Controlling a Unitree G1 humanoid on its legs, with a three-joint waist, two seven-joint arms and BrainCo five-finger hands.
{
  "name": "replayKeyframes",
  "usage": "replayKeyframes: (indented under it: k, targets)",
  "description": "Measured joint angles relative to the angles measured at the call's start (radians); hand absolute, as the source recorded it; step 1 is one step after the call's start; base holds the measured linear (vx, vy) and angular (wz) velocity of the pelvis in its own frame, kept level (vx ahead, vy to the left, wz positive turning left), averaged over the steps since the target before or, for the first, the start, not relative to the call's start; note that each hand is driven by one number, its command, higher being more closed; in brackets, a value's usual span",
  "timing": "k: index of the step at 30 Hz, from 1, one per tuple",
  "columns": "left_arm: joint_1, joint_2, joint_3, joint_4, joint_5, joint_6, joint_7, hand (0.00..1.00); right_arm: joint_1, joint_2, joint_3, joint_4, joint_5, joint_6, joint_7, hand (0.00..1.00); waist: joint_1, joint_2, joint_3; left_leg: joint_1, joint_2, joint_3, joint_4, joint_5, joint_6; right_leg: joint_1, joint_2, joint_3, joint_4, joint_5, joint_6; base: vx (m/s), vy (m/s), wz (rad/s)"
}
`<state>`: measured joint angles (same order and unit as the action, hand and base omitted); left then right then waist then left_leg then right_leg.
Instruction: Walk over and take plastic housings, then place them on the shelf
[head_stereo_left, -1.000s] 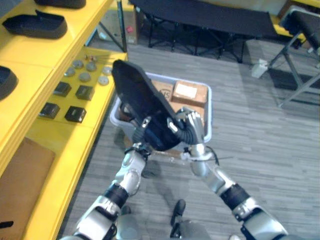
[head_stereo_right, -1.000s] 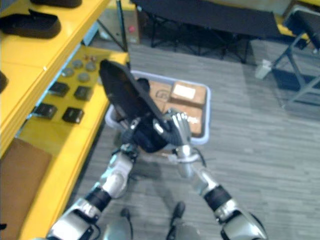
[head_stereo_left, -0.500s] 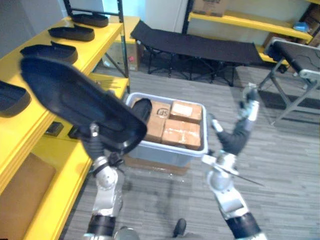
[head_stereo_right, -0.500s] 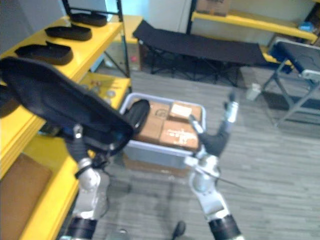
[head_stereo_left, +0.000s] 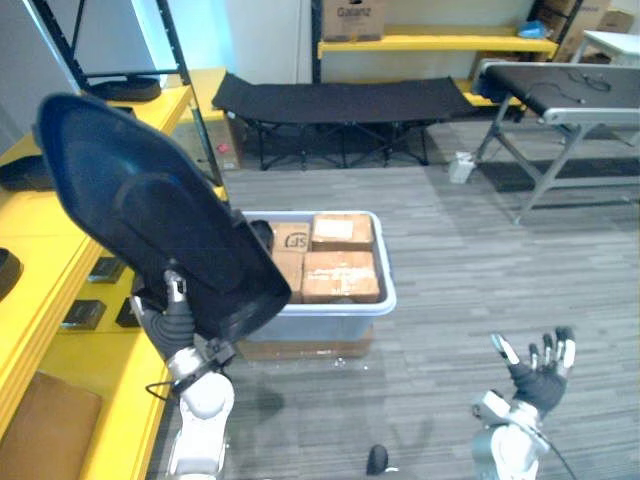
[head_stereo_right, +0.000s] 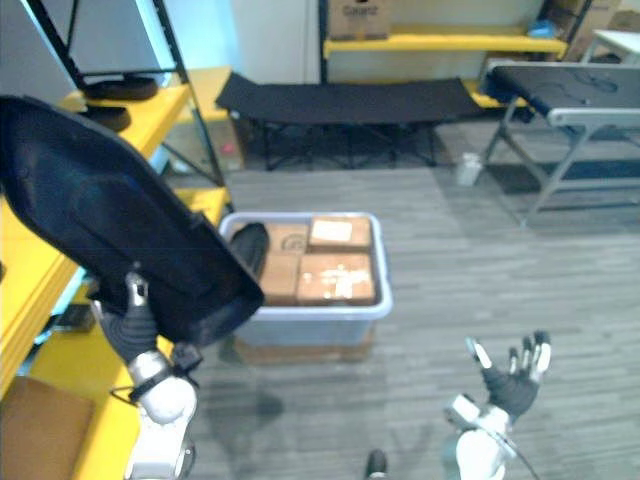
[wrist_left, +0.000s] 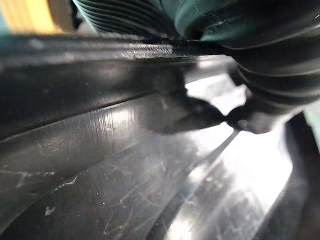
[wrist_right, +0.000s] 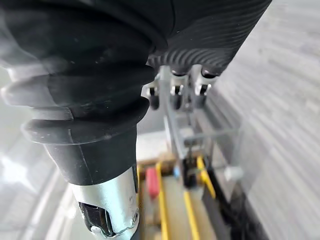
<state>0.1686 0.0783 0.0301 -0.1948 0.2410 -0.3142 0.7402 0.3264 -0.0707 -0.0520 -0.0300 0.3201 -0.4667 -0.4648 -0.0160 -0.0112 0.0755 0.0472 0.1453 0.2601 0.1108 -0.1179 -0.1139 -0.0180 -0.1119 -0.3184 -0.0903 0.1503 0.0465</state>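
**Carry step, with the placing not yet done.** Left of the bin runs the yellow shelf. Shelved housings already lie along it, toward the end that is left of the bin and beyond it.

Between shelf and bin, the housing is held high. It is a large black shell, steeply tilted, and its upper end rises above the shelf's edge. The left hand grips it alone by the lower rim, with fingers curled onto the shell. The left wrist view shows the scratched black surface pressed close against that hand.

The bin is a pale tub on the floor. It holds cardboard boxes, and a spare housing stands at its shelf-side end. A black cot stands behind the bin.

Right of the bin and nearer the robot, the right hand hangs low. Its fingers are spread straight and it holds nothing.

Judged next move: swing the housing away from the bin and over a bare stretch of shelf. Bring it from its steep tilt to level, set it down clear of the shelved housings, and only then loosen the fingers. A single-handed grip at one rim leaves the long shell liable to sway, so a slow descent seems advisable.
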Motion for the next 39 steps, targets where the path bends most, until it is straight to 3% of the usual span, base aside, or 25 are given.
replayKeyframes:
  k: [2,4,7,9,11,13,15,19,21,25,26,28,30,32,35,37,39]
  targets:
    - [0.003,0.015,0.014,-0.045,0.01,0.013,0.031,1.0,-0.047,-0.001,0.011,0.0,0.119,-0.019,0.075,0.0,0.008,0.003,0.0,-0.018,-0.004,-0.014,-0.004,-0.001,-0.001,0.001,-0.008,-0.02,0.0,-0.003,0.001,-0.03,0.036,0.22]
    - [0.015,0.013,0.037,-0.086,0.017,0.026,0.044,1.0,-0.091,-0.002,0.026,0.002,0.164,-0.025,0.113,0.0,0.011,0.008,-0.002,-0.032,-0.009,-0.043,-0.004,0.003,0.003,0.003,-0.012,-0.046,0.0,-0.007,0.003,0.0,0.05,0.42]
    - [0.039,-0.001,0.09,-0.147,0.056,0.049,0.067,1.0,-0.17,-0.01,0.11,0.026,0.215,-0.029,0.188,0.0,0.051,0.019,0.001,-0.054,-0.026,-0.126,-0.006,0.025,0.002,0.026,-0.033,-0.13,0.001,-0.008,0.012,0.05,0.082,0.85]
    - [0.078,-0.034,0.176,-0.182,0.077,0.065,0.074,1.0,-0.245,-0.019,0.22,0.097,0.225,-0.009,0.249,0.0,0.105,0.023,0.001,-0.07,-0.045,-0.207,-0.003,0.033,0.006,0.063,-0.043,-0.208,0.009,-0.013,0.023,0.08,0.05,0.89]
    - [0.107,-0.057,0.259,-0.199,0.079,0.063,0.076,1.0,-0.291,-0.019,0.284,0.138,0.222,0.018,0.275,0.0,0.144,0.024,0.001,-0.085,-0.06,-0.257,0.002,0.036,0.01,0.085,-0.051,-0.264,0.009,-0.013,0.025,0.05,0.047,0.91]
    - [0.14,-0.067,0.367,-0.2,0.069,0.052,0.086,1.0,-0.328,-0.016,0.34,0.18,0.193,0.049,0.297,0.0,0.205,0.016,0.004,-0.088,-0.079,-0.32,0.0,0.04,0.016,0.123,-0.063,-0.329,0.009,-0.014,0.029,0.06,0.107,1.07]
    - [0.177,-0.072,0.466,-0.201,0.031,0.022,0.096,1.0,-0.356,-0.008,0.384,0.189,0.153,0.053,0.314,0.0,0.254,-0.015,-0.007,-0.105,-0.108,-0.391,0.001,0.046,0.026,0.16,-0.084,-0.396,0.009,-0.03,0.057,0.07,0.1,1.09]
    - [0.221,-0.119,0.542,-0.228,-0.006,-0.009,0.103,1.0,-0.459,0.002,0.395,0.206,0.064,0.053,0.287,0.0,0.311,-0.043,-0.009,-0.1,-0.129,-0.427,0.004,0.046,0.031,0.192,-0.099,-0.424,0.01,-0.034,0.061,0.03,0.079,0.39]
    - [0.244,-0.134,0.564,-0.239,-0.004,-0.01,0.103,1.0,-0.518,0.005,0.421,0.209,0.054,0.061,0.284,0.0,0.313,-0.053,-0.011,-0.094,-0.131,-0.413,0.007,0.042,0.033,0.191,-0.103,-0.419,0.013,-0.054,0.059,0.01,0.049,-0.17]
    - [0.257,-0.136,0.571,-0.238,0.011,-0.006,0.104,1.0,-0.543,0.002,0.438,0.21,0.027,0.108,0.293,0.0,0.305,-0.041,0.0,-0.086,-0.116,-0.377,0.075,-0.021,0.051,0.201,-0.105,-0.392,0.071,-0.109,0.07,-0.03,0.025,-0.24]
    - [0.249,-0.134,0.575,-0.238,0.011,-0.006,0.101,1.0,-0.539,-0.008,0.434,0.2,0.019,0.129,0.293,0.0,0.289,-0.043,0.001,-0.093,-0.109,-0.354,0.089,-0.035,0.075,0.213,-0.106,-0.41,0.07,-0.112,0.072,-0.04,-0.002,0.51]
    - [0.203,-0.124,0.564,-0.238,0.011,-0.006,0.078,1.0,-0.508,-0.035,0.409,0.156,0.018,0.144,0.292,0.0,0.252,-0.045,0.001,-0.148,-0.075,-0.267,0.131,-0.033,0.087,0.23,-0.112,-0.482,0.065,-0.112,0.076,-0.03,0.003,0.95]
    - [0.16,-0.123,0.535,-0.239,0.008,-0.002,0.048,1.0,-0.465,-0.065,0.379,0.143,0.017,0.155,0.291,0.0,0.252,-0.039,0.009,-0.169,-0.077,-0.241,0.129,0.006,0.047,0.235,-0.13,-0.524,0.094,-0.114,0.083,0.02,0.084,0.77]
    - [0.153,-0.122,0.533,-0.239,0.0,0.023,0.018,1.0,-0.454,-0.062,0.376,0.143,0.003,0.161,0.293,0.0,0.25,-0.045,0.02,-0.167,-0.1,-0.255,0.106,0.02,0.057,0.227,-0.16,-0.519,0.138,-0.139,0.07,0.04,0.165,0.38]
    - [0.138,-0.08,0.466,-0.234,-0.007,0.043,-0.033,1.0,-0.422,-0.06,0.334,0.138,0.024,0.161,0.333,0.0,0.233,-0.04,0.041,-0.164,-0.132,-0.315,0.103,0.029,0.067,0.202,-0.184,-0.379,0.237,-0.216,-0.036,0.05,0.151,0.67]
    - [0.091,0.008,0.396,-0.201,-0.018,0.03,-0.097,1.0,-0.364,-0.061,0.251,0.135,0.055,0.16,0.365,0.0,0.201,-0.045,0.055,-0.155,-0.153,-0.403,0.071,0.065,0.064,0.183,-0.188,-0.195,0.336,-0.222,-0.044,0.05,0.047,1.26]
    - [0.064,0.063,0.358,-0.182,-0.069,0.014,-0.146,1.0,-0.338,-0.062,0.2,0.129,0.06,0.156,0.394,0.0,0.18,-0.051,0.066,-0.157,-0.161,-0.446,0.059,0.083,0.058,0.177,-0.18,-0.116,0.385,-0.278,-0.028,0.03,-0.078,0.84]
